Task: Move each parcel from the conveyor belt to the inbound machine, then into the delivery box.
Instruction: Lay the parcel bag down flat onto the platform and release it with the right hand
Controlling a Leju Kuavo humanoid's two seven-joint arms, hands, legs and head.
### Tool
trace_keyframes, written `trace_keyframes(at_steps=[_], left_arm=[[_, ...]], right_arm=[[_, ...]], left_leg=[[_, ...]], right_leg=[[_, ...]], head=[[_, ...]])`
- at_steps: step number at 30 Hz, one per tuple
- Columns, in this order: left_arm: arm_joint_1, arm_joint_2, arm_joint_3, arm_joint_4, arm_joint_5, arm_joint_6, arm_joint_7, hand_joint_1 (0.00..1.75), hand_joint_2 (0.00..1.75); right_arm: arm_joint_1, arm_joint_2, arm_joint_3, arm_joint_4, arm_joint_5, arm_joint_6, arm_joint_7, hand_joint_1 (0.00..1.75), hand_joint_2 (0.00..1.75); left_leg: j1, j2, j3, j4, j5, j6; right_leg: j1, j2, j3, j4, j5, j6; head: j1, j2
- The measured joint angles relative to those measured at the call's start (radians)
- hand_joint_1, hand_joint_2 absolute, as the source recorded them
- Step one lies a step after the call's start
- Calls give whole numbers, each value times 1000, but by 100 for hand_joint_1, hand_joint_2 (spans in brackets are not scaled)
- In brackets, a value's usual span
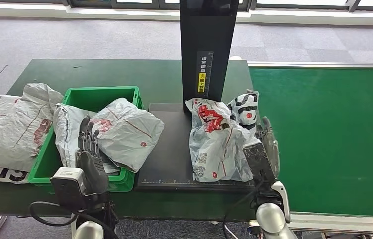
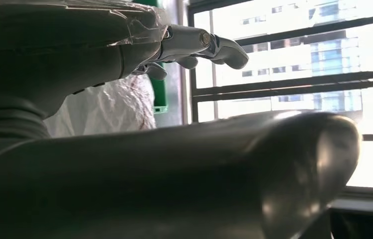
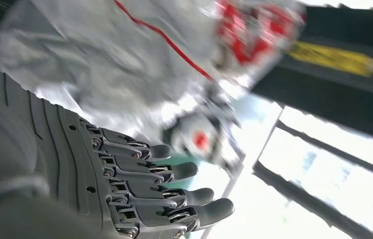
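Grey parcel [image 1: 218,142] with red print lying on the black plate of the inbound machine [image 1: 208,47], by its dark post. Right hand [image 1: 265,149] just beside that parcel, fingers [image 3: 174,172] straight and apart, holding nothing. Left hand [image 1: 91,152] over the green delivery box [image 1: 100,97], fingers stretched out, empty too. Two parcels [image 1: 125,132] in the box already. Another big bag [image 1: 10,129] on the table beside it. Green conveyor belt [image 1: 333,134] off to the right.

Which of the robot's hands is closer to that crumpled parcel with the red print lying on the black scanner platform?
The right hand: it sits against the parcel at its conveyor-side edge. The left hand is across the platform, at the parcels in the green box.
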Motion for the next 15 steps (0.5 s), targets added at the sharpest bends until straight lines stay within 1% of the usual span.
trace_keyframes(at_steps=[3,5,9,15], left_arm=[[-27,4,-25,8,-156,-4,7,0,0],[-50,5,-39,19,-209,-8,15,0,0],[-74,6,-53,36,-221,-11,20,0,0],[-87,9,-57,52,-223,-11,20,0,0]], right_arm=[[62,-4,1,-121,-4,-172,-132,0,175],[97,-9,5,-192,-3,-232,-168,0,175],[139,-17,14,-273,-3,-248,-173,0,175],[158,-25,18,-319,-4,-250,-173,0,175]], left_leg=[[0,-1,-1,0,0,0],[0,0,-1,0,-1,0],[0,3,0,0,-2,0],[0,2,0,0,-1,-1]], right_leg=[[0,-1,0,0,-1,0],[0,0,0,0,-1,0],[0,2,0,0,-1,0],[0,2,0,0,0,0]], head=[[0,0],[0,0],[0,0],[0,0]])
